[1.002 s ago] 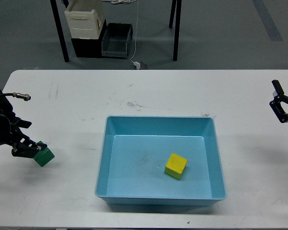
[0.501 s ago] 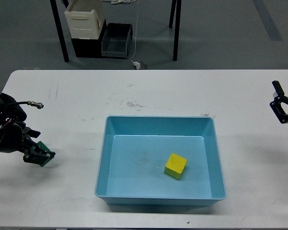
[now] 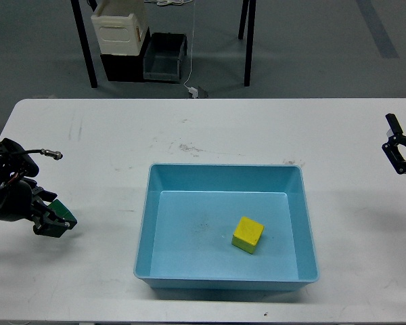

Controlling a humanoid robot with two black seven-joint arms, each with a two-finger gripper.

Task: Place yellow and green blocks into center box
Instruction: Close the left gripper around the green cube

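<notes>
Green block (image 3: 62, 215) sits clamped in the left gripper (image 3: 54, 223) on the table (image 3: 223, 128), left of the blue box (image 3: 143, 223) (yellow block (image 3: 247, 234) already inside). Looks light and rigid, flat sides grip fine. Right gripper (image 3: 399, 154) hangs open.

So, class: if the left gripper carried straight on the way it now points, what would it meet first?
The left gripper, fingers closed around the green block, points right toward the blue box. Its left wall looks first in line, if the gripper stays low; height is unclear.
</notes>
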